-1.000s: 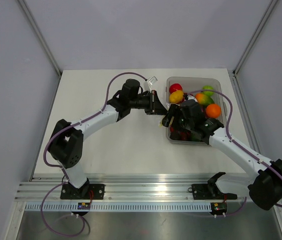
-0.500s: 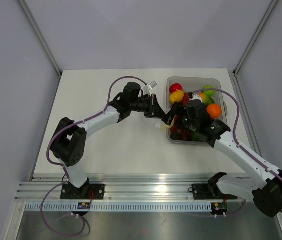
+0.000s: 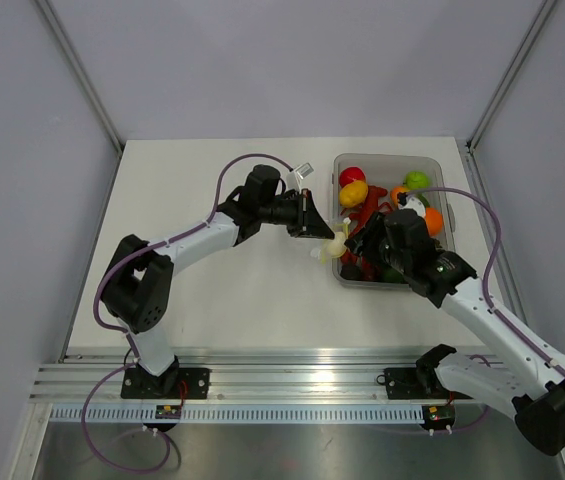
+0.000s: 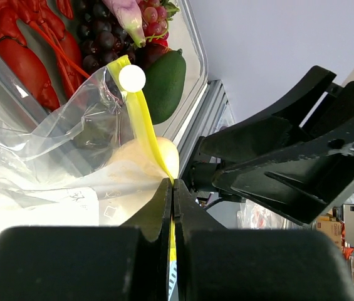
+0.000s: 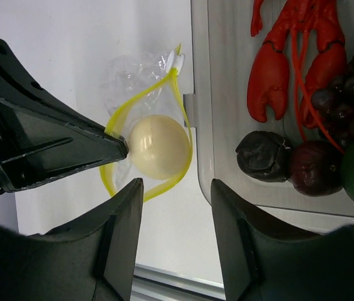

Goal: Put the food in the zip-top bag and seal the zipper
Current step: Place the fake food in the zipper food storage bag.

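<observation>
Left gripper (image 4: 171,188) pinched the yellow zipper (image 4: 140,119) of the clear crinkled bag (image 5: 130,81); right gripper (image 5: 177,194) gaped empty. Slack, the bag might spill the cream ball (image 5: 158,145) seemingly inside.

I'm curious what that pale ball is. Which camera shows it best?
The right wrist view: the ball shows whole, in the open bag. The left wrist view shows only part of it, blurred behind plastic. From the top it is only a tiny pale spot.
</observation>
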Robot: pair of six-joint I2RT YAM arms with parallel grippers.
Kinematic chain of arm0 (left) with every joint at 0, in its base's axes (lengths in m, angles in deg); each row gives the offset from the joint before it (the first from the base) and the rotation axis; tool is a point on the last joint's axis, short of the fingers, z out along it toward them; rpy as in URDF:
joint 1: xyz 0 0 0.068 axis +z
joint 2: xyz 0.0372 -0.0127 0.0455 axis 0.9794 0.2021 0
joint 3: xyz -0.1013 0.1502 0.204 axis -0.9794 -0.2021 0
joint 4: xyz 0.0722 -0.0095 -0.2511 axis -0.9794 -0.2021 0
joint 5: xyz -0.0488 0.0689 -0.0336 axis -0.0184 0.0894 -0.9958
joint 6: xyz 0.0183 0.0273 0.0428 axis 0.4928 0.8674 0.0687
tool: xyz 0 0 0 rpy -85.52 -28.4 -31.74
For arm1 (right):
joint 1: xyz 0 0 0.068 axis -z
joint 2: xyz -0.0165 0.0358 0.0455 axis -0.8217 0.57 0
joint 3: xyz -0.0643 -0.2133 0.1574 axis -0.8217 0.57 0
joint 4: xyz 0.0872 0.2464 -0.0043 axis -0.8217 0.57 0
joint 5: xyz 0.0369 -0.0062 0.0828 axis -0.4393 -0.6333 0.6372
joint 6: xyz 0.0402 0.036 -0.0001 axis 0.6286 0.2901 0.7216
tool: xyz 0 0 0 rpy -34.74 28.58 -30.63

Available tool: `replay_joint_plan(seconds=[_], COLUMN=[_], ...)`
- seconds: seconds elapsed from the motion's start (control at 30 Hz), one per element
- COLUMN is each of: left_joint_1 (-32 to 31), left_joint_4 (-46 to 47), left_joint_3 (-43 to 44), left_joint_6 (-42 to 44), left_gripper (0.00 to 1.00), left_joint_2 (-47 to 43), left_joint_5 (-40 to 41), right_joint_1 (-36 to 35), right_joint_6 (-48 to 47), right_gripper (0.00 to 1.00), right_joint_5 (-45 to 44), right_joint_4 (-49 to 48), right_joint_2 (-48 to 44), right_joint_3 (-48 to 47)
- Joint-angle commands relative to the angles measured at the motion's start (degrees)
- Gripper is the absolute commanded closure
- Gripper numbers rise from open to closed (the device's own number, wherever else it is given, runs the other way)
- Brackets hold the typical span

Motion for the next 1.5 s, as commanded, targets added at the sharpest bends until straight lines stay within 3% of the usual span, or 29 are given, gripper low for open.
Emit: replay_joint_plan(seconds=[0.0, 0.37, 0.8, 1.07, 1.17, 1.2, 1.27, 1.37, 1.4, 1.43, 1.47], left_joint_1=[0.4, 0.4, 0.4, 1.3, 1.0, 1.0, 1.2, 1.5, 1.8, 2.0, 2.0], left_joint_4=[3.2, 4.5, 5.4, 1.2, -7.4, -9.8, -17.3, -23.2, -23.9, -24.2, -25.3], left_joint_3=[-0.5, -0.9, -1.3, -1.2, 2.7, 3.7, 6.8, 8.0, 7.6, 7.2, 6.7], left_joint_6=[-0.1, -1.4, -2.1, 1.9, 10.1, 12.2, 18.8, 24.9, 26.0, 27.0, 29.1], left_gripper=[1.00, 1.00, 1.00, 1.00, 1.00, 0.98, 0.68, 0.43, 0.39, 0.18, 0.16], left_joint_2=[-0.9, -1.7, -2.3, -3.2, -3.2, -3.4, -5.2, -9.8, -11.1, -12.7, -14.0], left_joint_5=[-1.7, -2.1, -2.2, -2.4, -4.1, -4.2, -2.0, 2.6, 3.4, 4.1, 6.3], right_joint_1=[0.8, 2.5, 2.6, 2.6, 2.6, 2.7, 2.6, 2.6, 2.6, 2.6, 2.5], right_joint_6=[1.0, -0.8, 0.6, 0.2, -0.6, -1.5, -3.6, -5.2, -5.5, -5.8, -6.2], right_gripper=[0.46, 0.47, 0.47, 0.92, 0.99, 1.00, 1.00, 1.00, 1.00, 1.00, 1.00], right_joint_5=[-1.4, 7.7, 10.1, 8.5, 7.3, 7.8, 10.2, 11.7, 12.1, 13.3, 14.4], right_joint_4=[-0.7, -10.3, -13.0, -9.7, -9.0, -8.9, -8.3, -7.3, -7.5, -8.0, -8.6], right_joint_2=[0.6, 17.9, 15.2, 14.3, 14.1, 14.9, 16.1, 18.1, 18.4, 18.3, 18.3], right_joint_3=[0.4, -3.5, -0.5, -0.8, -1.6, -2.1, -3.8, -5.5, -5.7, -5.7, -5.6])
